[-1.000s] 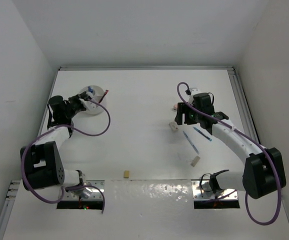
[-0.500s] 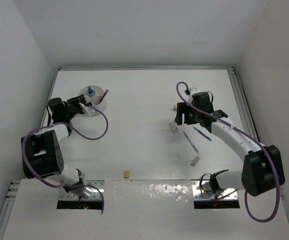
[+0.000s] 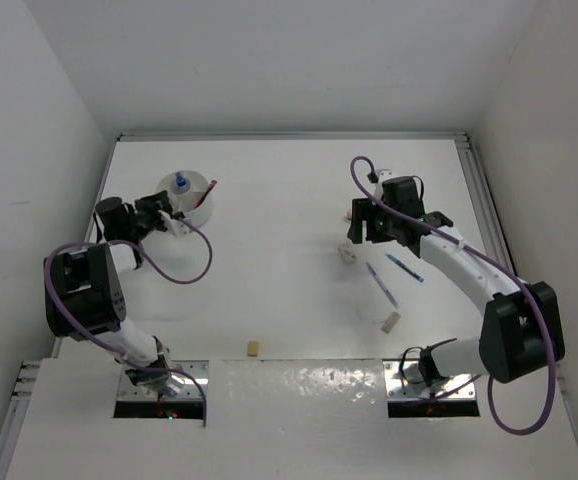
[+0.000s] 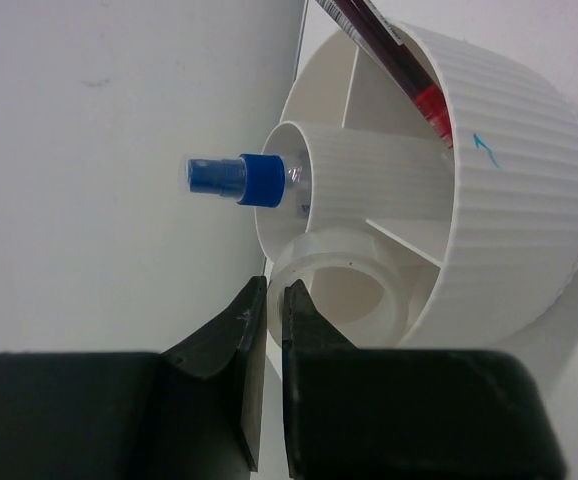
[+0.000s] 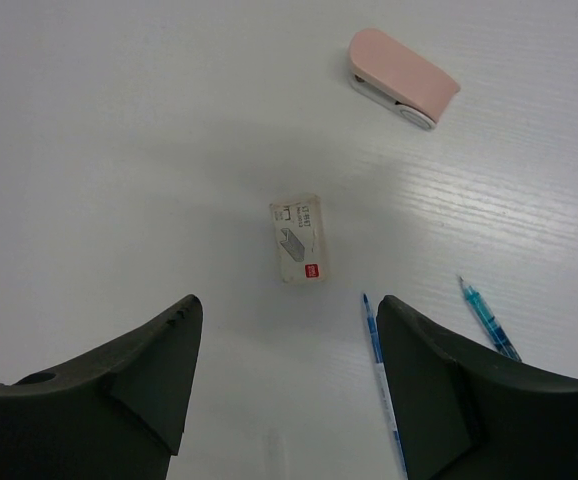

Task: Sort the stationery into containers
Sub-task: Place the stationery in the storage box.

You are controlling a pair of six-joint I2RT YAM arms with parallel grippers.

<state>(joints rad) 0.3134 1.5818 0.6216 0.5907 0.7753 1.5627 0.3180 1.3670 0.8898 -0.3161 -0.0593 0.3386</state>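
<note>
Two arms over a white table (image 3: 269,200): at upper left of the top view the left gripper (image 4: 269,292), jaws closed on the clear tape ring, sits beside the white bowl (image 4: 514,150), whose dividers keep blue-capped bottle (image 4: 231,180) & red-and-blue pen (image 4: 389,50) in separate sections. Centre-right, the right gripper (image 5: 287,305) hangs spread wide above the small white block (image 5: 299,240), prob. lined up to straddle it for pickup; pink stapler (image 5: 402,78) (upper right of wrist view) & blue pens (image 5: 382,385) (lower right) lie loose, unsorted.

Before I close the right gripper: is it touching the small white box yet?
Apart. Right wrist view: the small white box lies between the right gripper's open fingers, bare table on its left, a blue pen on its right.
</note>
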